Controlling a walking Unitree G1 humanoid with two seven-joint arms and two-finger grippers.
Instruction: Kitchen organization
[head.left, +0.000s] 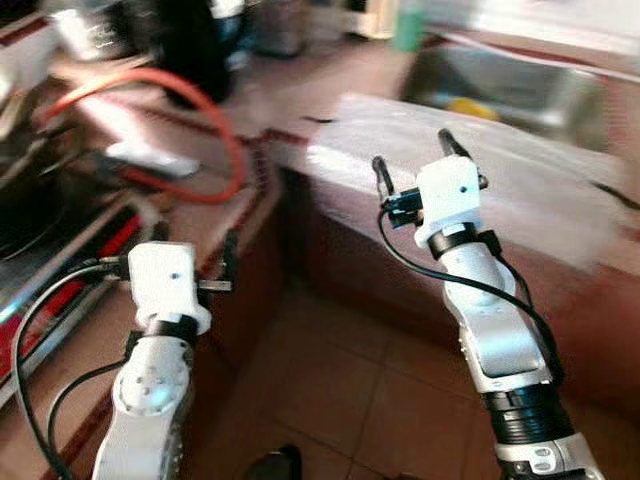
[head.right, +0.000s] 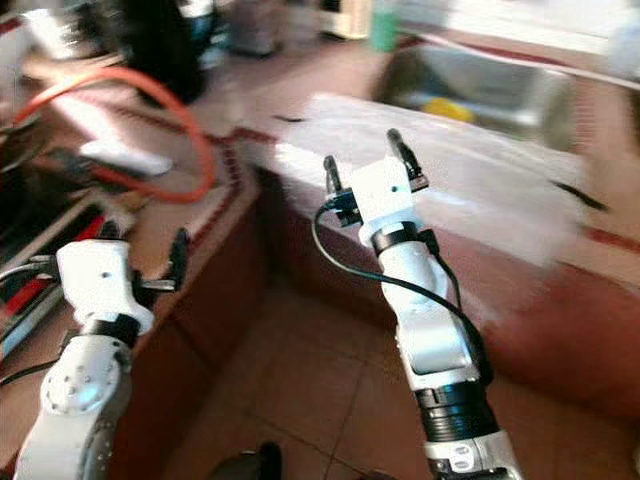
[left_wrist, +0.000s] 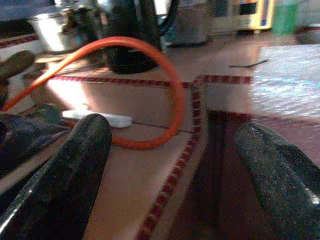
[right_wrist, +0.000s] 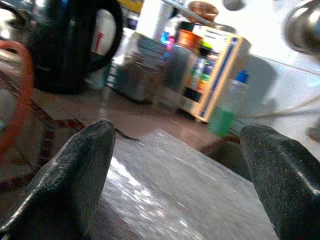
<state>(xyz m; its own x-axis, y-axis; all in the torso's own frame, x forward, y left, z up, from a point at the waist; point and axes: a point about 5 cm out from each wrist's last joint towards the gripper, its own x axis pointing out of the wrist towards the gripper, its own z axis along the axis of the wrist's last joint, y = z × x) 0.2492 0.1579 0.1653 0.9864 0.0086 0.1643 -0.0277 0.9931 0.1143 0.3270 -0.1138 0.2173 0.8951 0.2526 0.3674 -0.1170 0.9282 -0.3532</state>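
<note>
Plastic sheet lies lengthwise along the counter, beside sink.

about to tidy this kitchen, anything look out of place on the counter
An orange hose lies looped across the counter beside a black kettle, and clear plastic sheet drapes over the counter edge by the sink.

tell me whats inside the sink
A yellow object lies in the sink, too blurred to identify. The sink's near wall and the clear plastic sheet hide the rest of the basin.
</note>
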